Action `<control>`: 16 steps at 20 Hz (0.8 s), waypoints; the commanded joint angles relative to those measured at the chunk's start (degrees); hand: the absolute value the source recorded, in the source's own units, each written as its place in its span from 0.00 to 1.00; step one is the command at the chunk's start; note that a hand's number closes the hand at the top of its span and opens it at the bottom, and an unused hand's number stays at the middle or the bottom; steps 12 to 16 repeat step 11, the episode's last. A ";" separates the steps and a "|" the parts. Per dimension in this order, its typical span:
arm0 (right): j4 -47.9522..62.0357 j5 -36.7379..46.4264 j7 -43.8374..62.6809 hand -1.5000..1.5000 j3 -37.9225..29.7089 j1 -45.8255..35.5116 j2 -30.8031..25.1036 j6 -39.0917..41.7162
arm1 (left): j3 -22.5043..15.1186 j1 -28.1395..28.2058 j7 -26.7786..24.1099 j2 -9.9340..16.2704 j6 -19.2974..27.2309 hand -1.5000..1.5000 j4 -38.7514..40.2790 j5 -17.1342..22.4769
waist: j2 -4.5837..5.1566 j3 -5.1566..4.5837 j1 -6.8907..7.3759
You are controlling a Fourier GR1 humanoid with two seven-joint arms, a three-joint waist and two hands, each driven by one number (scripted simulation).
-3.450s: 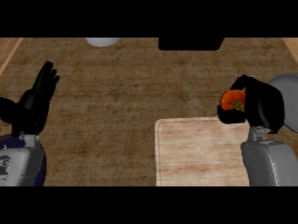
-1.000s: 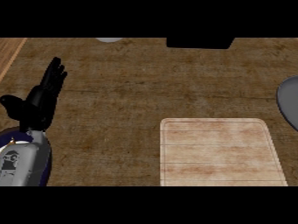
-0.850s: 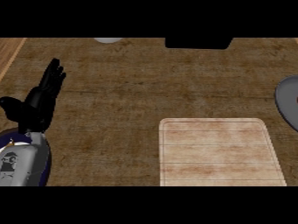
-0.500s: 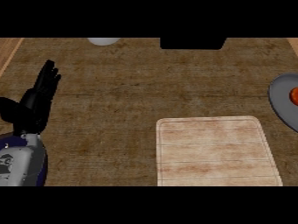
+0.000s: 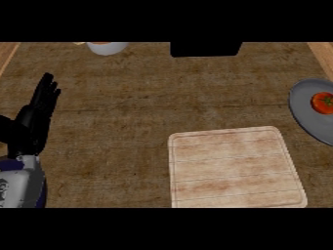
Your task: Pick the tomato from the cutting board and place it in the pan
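Red against grey is where you should look first: the tomato [image 5: 325, 103] sits in the pan [image 5: 320, 128] at the far right, toward the pan's far side, its green stem facing up; the pan's right part is cut off by the view's edge, so you cannot see its handle or full outline. Just left of and nearer than the pan lies the pale wooden cutting board [image 5: 233, 167], with nothing on it; its near edge meets the lower limit of the view. Your left hand [image 5: 28, 123] rests at the left, fingers straight and close together, thumb spread out to the left; its grey forearm is cut off below. Your right hand does not show. At the far edge, a white bowl [image 5: 108, 47] and a black block [image 5: 205, 49] are only partly visible.
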 commanded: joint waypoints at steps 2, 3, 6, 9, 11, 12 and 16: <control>-10.64 -3.56 0.17 0.00 -0.71 8.93 5.08 5.60 | 0.10 0.26 1.09 -0.13 1.36 0.50 -0.98 -0.86 | -0.28 -0.19 -1.18; -14.31 -4.17 1.58 0.00 -0.32 10.16 6.24 6.89 | -0.08 0.87 1.81 0.28 0.12 0.50 -2.01 -0.12 | -0.17 -0.16 -0.60; -23.87 -6.35 5.03 0.00 -0.12 15.06 11.43 9.70 | -0.50 -0.76 0.94 -0.85 -0.04 0.50 1.32 0.05 | 0.24 -0.10 -0.49; -35.44 -5.96 9.72 0.00 1.22 18.87 16.73 9.06 | 0.44 -0.73 0.28 -0.11 -0.10 0.50 0.33 0.39 | 0.22 -0.22 -0.48; -45.15 -6.42 17.07 0.00 1.57 20.15 18.58 7.99 | 0.78 -2.93 1.42 0.30 -0.46 0.50 0.79 0.92 | 0.50 -0.04 0.40; -45.15 -6.42 17.07 0.00 1.57 20.15 18.58 7.99 | 0.78 -2.93 1.42 0.30 -0.46 0.50 0.79 0.92 | 0.50 -0.04 0.40; -45.15 -6.42 17.07 0.00 1.57 20.15 18.58 7.99 | 0.78 -2.93 1.42 0.30 -0.46 0.50 0.79 0.92 | 0.50 -0.04 0.40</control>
